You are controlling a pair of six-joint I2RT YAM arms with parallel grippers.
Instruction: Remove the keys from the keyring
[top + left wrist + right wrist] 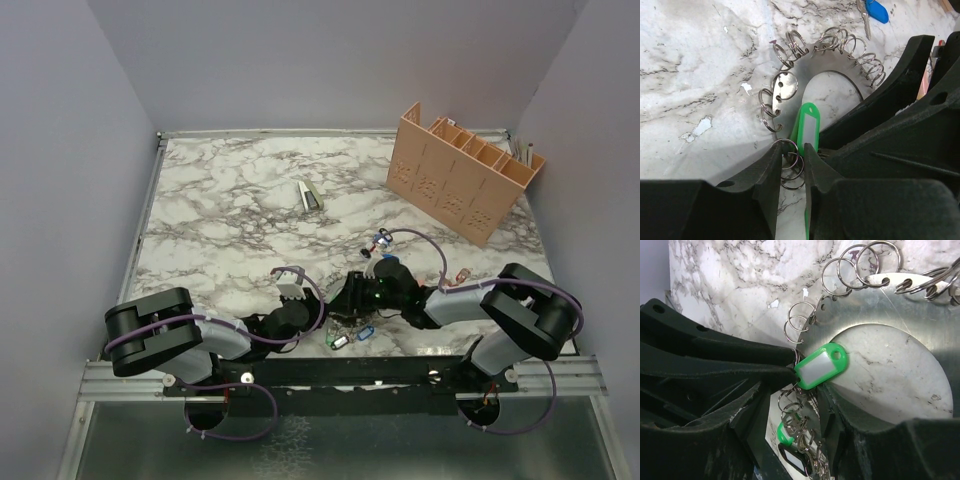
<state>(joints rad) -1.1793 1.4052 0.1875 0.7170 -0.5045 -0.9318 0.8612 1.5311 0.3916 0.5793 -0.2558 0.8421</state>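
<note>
Low, left gripper pinching split rings, keyring

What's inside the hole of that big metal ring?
Bare marble tabletop and a green key tag poking in. The near side of the keyring is hidden under black gripper fingers.

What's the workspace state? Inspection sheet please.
Surface: white-grey marble tabletop.
Job's things: keyring lies flat, small split rings along its edge; green tag over its open centre; blue-tagged key lies apart.
Clutter: tan divided organiser far right; small pale object mid-table.
Grippers: left gripper jaws narrow around small split rings; right gripper at the keyring beside it; neither grip certain.
Cables: purple cables loop along both arms.
Surroundings: grey walls on three sides; metal rail at near edge.
</note>
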